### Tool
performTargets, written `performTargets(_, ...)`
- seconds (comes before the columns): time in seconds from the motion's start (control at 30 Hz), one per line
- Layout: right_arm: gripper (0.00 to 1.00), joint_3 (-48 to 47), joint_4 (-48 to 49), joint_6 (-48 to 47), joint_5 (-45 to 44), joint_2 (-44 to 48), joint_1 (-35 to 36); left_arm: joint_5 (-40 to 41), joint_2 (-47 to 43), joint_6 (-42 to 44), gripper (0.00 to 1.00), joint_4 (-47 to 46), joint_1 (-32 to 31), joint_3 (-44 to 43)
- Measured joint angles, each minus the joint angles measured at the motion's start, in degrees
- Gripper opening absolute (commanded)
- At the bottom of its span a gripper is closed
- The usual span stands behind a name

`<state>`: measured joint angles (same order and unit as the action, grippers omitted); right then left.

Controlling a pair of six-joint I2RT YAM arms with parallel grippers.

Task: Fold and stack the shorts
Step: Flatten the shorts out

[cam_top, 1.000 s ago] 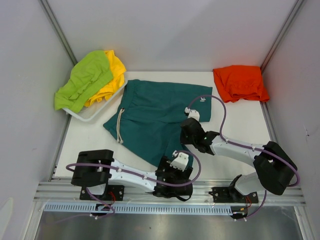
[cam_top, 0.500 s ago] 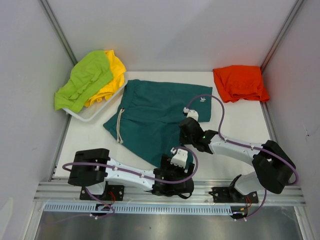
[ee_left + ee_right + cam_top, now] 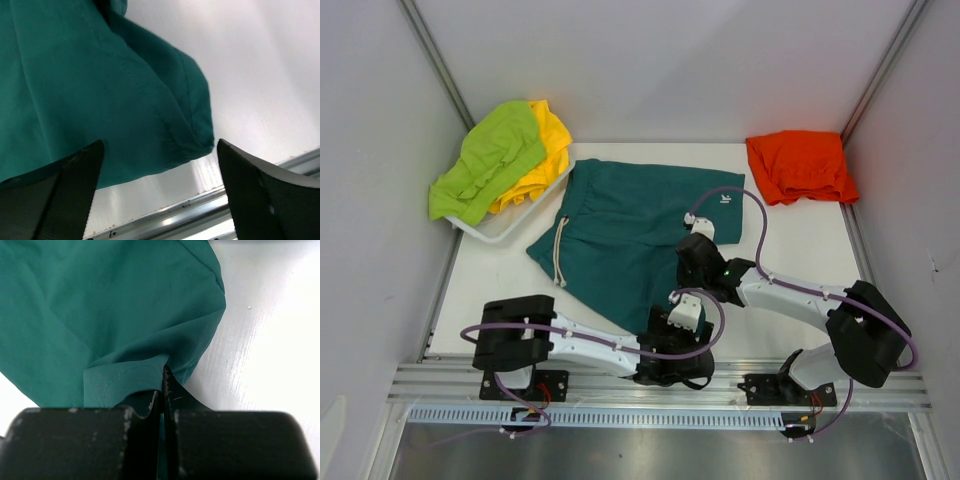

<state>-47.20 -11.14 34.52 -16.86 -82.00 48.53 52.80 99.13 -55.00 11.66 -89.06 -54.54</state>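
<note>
The teal green shorts (image 3: 620,225) lie spread flat in the middle of the table, with the drawstring at the left. My right gripper (image 3: 694,262) is shut on a fold of their right leg hem; the wrist view shows the pinched teal fabric (image 3: 120,380) between the closed jaws (image 3: 162,395). My left gripper (image 3: 670,335) is open and low over the near corner of the teal hem (image 3: 195,135), with fingers (image 3: 55,195) wide apart and the corner lying loose between them. The orange shorts (image 3: 800,165) lie folded at the back right. The lime green shorts (image 3: 485,160) and the yellow shorts (image 3: 545,150) are piled at the back left.
A white tray (image 3: 505,228) at the back left holds the lime and yellow pile. The metal rail (image 3: 650,385) of the table's near edge lies just beyond the left gripper, and also shows in the left wrist view (image 3: 210,207). Grey walls close in both sides.
My right gripper has edged slightly left with the pinched teal fabric. My left gripper has shifted a little at the near hem corner and stays open.
</note>
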Motion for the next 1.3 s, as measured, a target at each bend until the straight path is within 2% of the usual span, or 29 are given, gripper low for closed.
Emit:
performTargets(0.03, 0.0, 0.0, -0.11, 0.0, 0.0, 0.0, 0.04, -0.26, 0.44, -0.09, 0.84, 0.33, 0.13, -0.07)
performTargets(0.07, 0.0, 0.0, -0.24, 0.0, 0.0, 0.0, 0.04, -0.42, 0.7, -0.22, 0.71, 0.81, 0.24, -0.07)
performTargets(0.13, 0.0, 0.0, -0.42, 0.0, 0.0, 0.0, 0.04, -0.57, 0.87, -0.68, 0.6, 1.57, 0.37, -0.07)
performTargets(0.17, 0.0, 0.0, -0.55, 0.0, 0.0, 0.0, 0.04, -0.57, 0.87, -0.68, 0.48, 1.79, 0.37, -0.04)
performTargets(0.23, 0.0, 0.0, -0.63, 0.0, 0.0, 0.02, 0.04, -0.57, 0.87, -0.94, 0.39, 2.1, 0.37, 0.0)
performTargets(0.27, 0.0, 0.0, -0.63, 0.0, 0.0, 0.04, 0.04, -0.59, 0.87, -1.11, 0.28, 2.38, 0.39, 0.0)
performTargets(0.3, 0.0, 0.0, -0.63, 0.0, 0.0, 0.04, 0.04, -0.61, 0.87, -1.33, 0.22, 2.6, 0.52, 0.0)
performTargets(0.33, 0.0, 0.0, -0.63, 0.0, 0.02, 0.04, 0.04, -0.68, 0.87, -1.51, 0.08, 2.8, 0.61, 0.02)
performTargets(0.37, 0.0, 0.0, -0.66, 0.0, 0.0, 0.07, 0.07, -0.79, 0.87, -1.7, 0.0, 2.91, 0.76, 0.02)
performTargets(0.73, 0.0, 0.72, -0.9, 0.0, -0.24, 2.45, 0.48, -3.23, -2.38, 0.04, 0.0, 1.53, 2.86, 5.27)
performTargets(1.07, 0.01, 3.17, 0.72, -0.72, -0.5, 2.82, 0.46, -7.74, -20.96, 4.76, 0.0, -1.7, 2.91, 13.2)
performTargets(1.1, 0.06, 3.5, 1.03, -0.94, -0.66, 2.82, 0.46, -8.52, -22.8, 5.35, 0.0, -2.14, 2.95, 14.01)
performTargets(1.17, 0.25, 4.11, 1.88, -1.31, -0.85, 2.82, 0.48, -9.99, -26.08, 6.16, 0.0, -2.58, 3.1, 15.52)
performTargets(1.2, 0.4, 4.48, 2.36, -1.55, -0.98, 2.82, 0.5, -10.67, -27.74, 6.6, 0.0, -2.47, 3.21, 16.24)
performTargets(1.3, 0.59, 5.46, 3.39, -2.27, -1.31, 2.82, 0.74, -12.79, -31.76, 7.5, 0.0, -1.62, 4.37, 17.14)
